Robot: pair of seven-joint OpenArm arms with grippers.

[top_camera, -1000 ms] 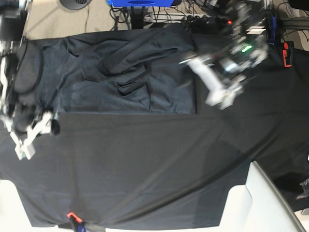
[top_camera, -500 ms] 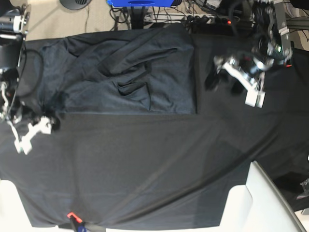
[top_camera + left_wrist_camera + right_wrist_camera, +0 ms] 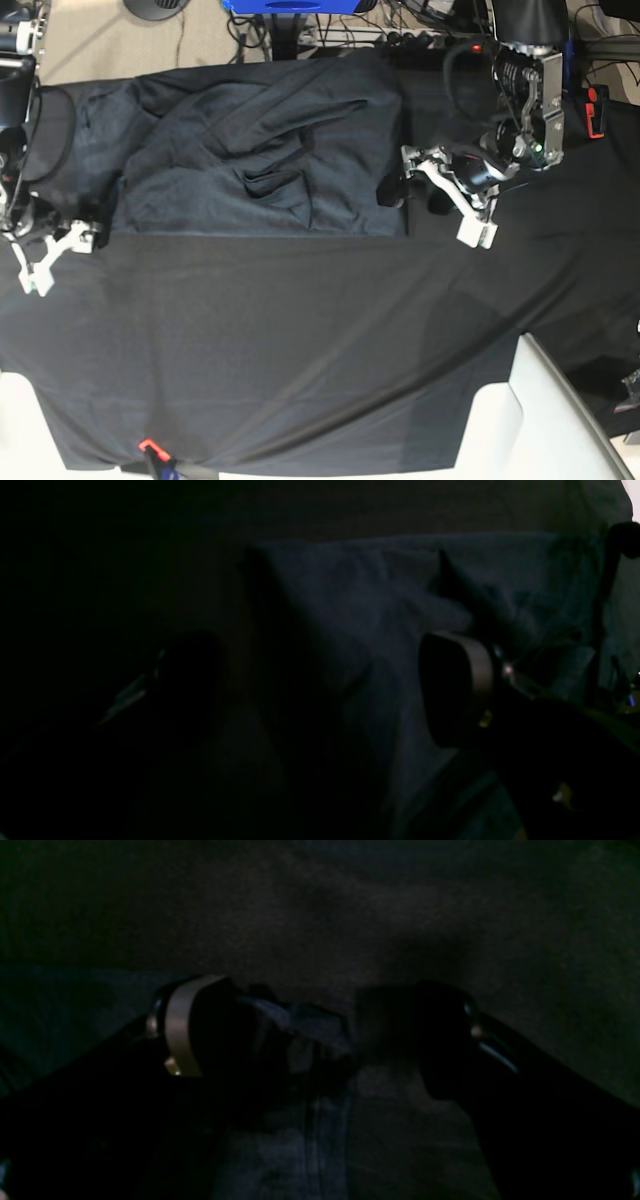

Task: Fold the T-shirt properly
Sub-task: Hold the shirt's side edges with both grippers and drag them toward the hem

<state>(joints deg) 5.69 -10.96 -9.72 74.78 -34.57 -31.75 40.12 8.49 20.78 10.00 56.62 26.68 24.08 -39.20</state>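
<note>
T-shirt (image 3: 250, 150): was found lying rumpled on the far half of the table cloth (image 3: 320, 350), with its near edge folded into a straight line across the cloth and loose diagonal creases in the middle.
Left gripper (image 3: 435, 205): was seen just beside the shirt's edge on the base view's right, low over the cloth. In the left wrist view its fingers (image 3: 452, 687) were spread wide, with nothing seen between them; the shirt lay beyond.
Right gripper (image 3: 55, 250): was seen at the shirt's corner on the base view's left. In the right wrist view the two fingers (image 3: 195, 1025) stood well apart, with a small bunched tip of grey fabric (image 3: 305, 1027) lying between them. Whether that tip was touched by either finger could not be told in the dim picture.
Table cloth: was seen smooth and black, covering the near half of the table, bare of other items.
Red clamp (image 3: 150, 447): was noted at the cloth's near edge.
</note>
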